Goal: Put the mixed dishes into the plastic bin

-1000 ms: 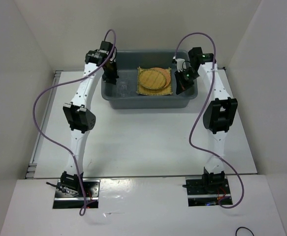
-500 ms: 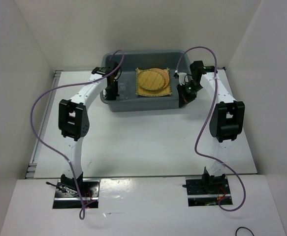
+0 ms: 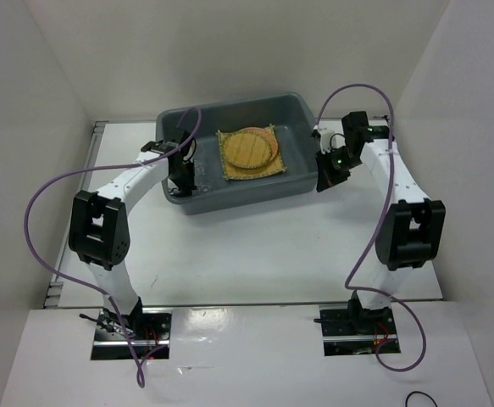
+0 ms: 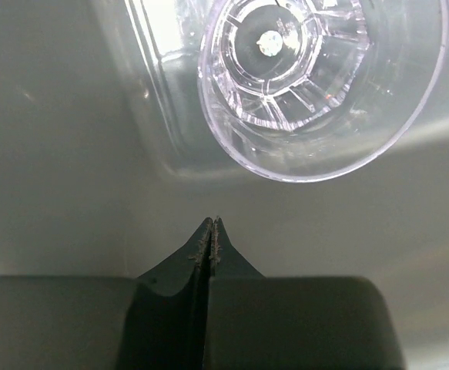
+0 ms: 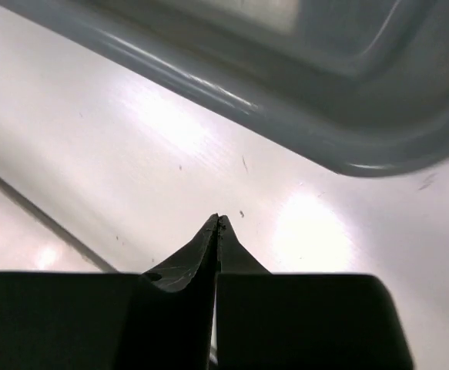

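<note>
Inside the bin [image 3: 230, 197], at its left end, I have the left gripper [image 4: 211, 225]: jaws clenched, holding nothing, tips near a clear cup [image 4: 316, 85] whose mouth faces the wrist camera. Mat [image 3: 272, 168] with a disc [image 3: 248, 150] on it lies mid-bin. Right gripper [image 5: 218, 222] is outside, beside the bin's right end, over the surface [image 5: 170, 154], jaws clenched, empty.

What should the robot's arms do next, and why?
Probably lift the left gripper straight up out of the plastic bin. It is shut and empty, a clear glass cup sits in the bin just ahead of it, and the yellow mat with a round disc on it lies there too. The right gripper is outside, shut.
</note>
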